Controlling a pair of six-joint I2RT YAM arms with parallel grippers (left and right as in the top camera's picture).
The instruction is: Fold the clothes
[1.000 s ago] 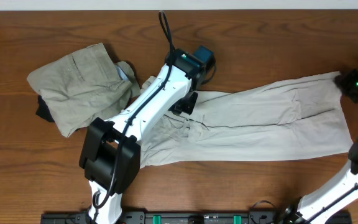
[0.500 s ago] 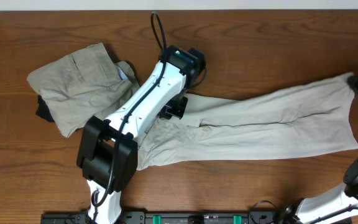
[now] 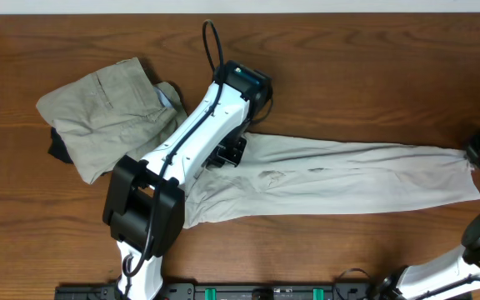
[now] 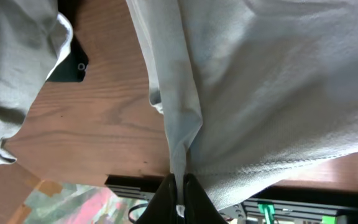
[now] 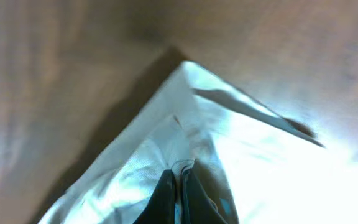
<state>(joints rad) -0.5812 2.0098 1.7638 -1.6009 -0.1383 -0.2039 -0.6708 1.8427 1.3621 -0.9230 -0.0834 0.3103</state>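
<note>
The khaki-tan garment [image 3: 107, 117] is lying bunched just left of the left gripper [image 4: 179, 200], which is pinching, jaws together, a thin ridge of the pale cream garment [image 3: 348, 171] at its wide end, so a pull that way is risking dragging cream cloth over the khaki heap. The pale cream garment is stretching along the table [image 3: 373, 75] from that pinch to the right gripper [image 5: 179, 186], which is clamping its far hem corner. With both grips biting so little cloth and the fabric taut between them, one arm outrunning the other is likely to slip an edge free or skew the fold.
</note>
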